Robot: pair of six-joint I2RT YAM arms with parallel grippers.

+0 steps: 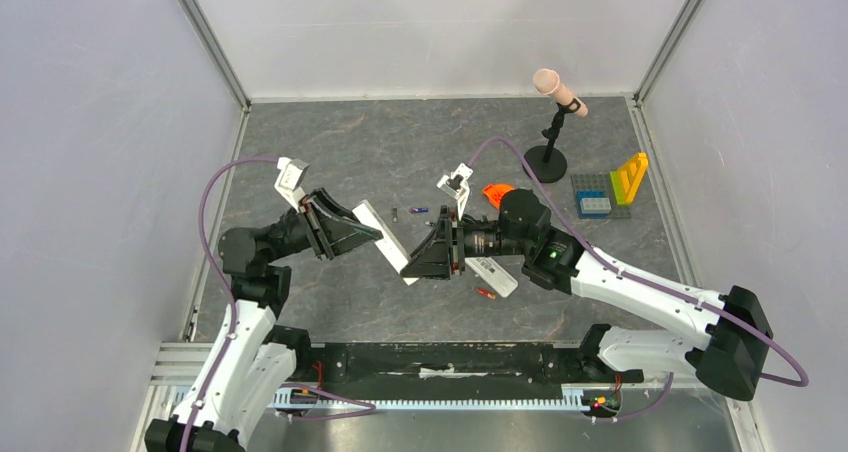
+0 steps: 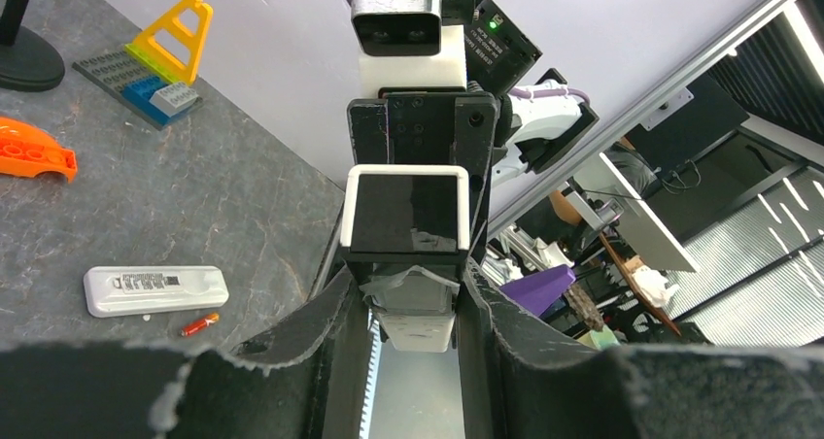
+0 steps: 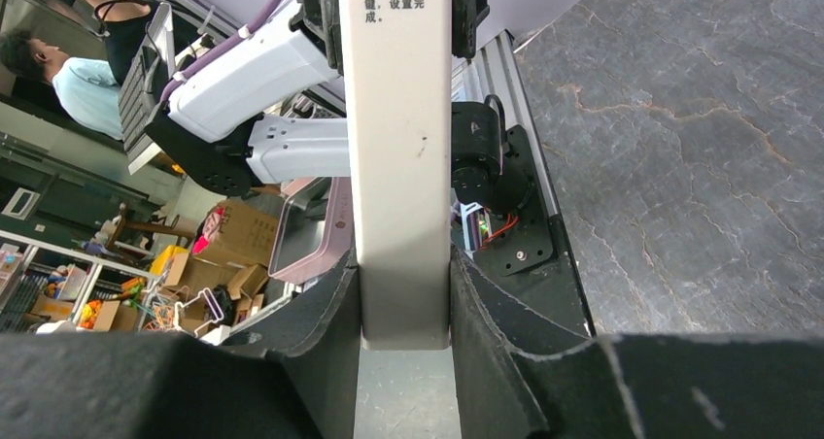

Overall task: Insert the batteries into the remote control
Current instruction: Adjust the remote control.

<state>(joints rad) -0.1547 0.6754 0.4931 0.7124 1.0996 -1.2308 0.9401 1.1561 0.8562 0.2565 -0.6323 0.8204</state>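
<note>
Left gripper (image 2: 413,308) and right gripper (image 3: 403,303) both pinch the remote control (image 3: 403,167) aloft, batteries (image 1: 420,210) unloaded on the tabletop (image 1: 330,142); next, likely, one releases to fetch a battery.

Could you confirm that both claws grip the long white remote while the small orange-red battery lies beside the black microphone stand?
Not quite: the small orange-red battery lies beside the short white plastic block, as the top view shows. The left claw and right claw do grip the long white remote.
</note>
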